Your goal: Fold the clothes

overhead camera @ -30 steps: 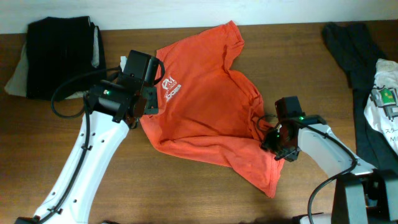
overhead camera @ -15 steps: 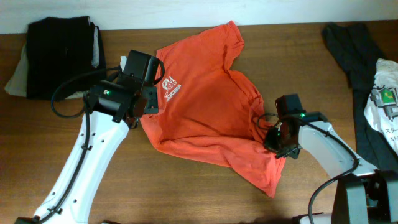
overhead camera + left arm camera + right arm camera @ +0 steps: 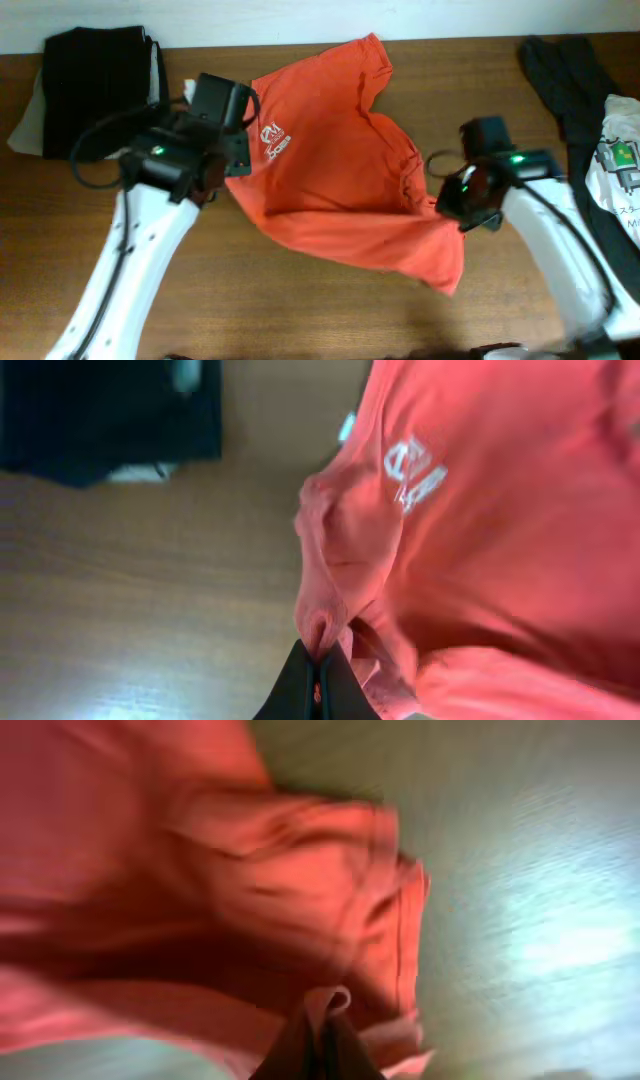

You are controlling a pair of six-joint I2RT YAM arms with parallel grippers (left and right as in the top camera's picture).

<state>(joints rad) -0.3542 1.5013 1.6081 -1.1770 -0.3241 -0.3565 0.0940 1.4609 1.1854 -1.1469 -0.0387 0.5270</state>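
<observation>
Quick check-in from the remote station. The red-orange T-shirt [image 3: 340,170] is in the middle of the tabletop [image 3: 300,310], rumpled rather than flat, with one sleeve poking toward the far edge and the white chest logo [image 3: 272,138] facing up near its left side.

Left tool [image 3: 225,168] is at the shirt's left edge. On the left wrist cam the fingertips [image 3: 318,682] are pressed together with a ridge of red fabric pinched between them, so it's clamped on the shirt. The logo is just beyond that fold in the same view.

Right tool [image 3: 462,205] is at the shirt's right edge, next to the bunched-up bit. The right wrist cam is pretty blurry, but I can make out a small flap of red cloth caught between the closed fingertips [image 3: 318,1025] — gripping the shirt too. From overhead, the near hem runs fairly taut from one tool to the other, and the lower right corner droops toward the near edge.

Other stuff on the tabletop: a black pile [image 3: 95,85] at the far left corner with something pale tucked under it, well apart from the shirt. Over at the right edge there's a loose dark grey garment [image 3: 560,80] with a white garment [image 3: 618,165] lying partly on top of it — neither is touching the shirt.
</observation>
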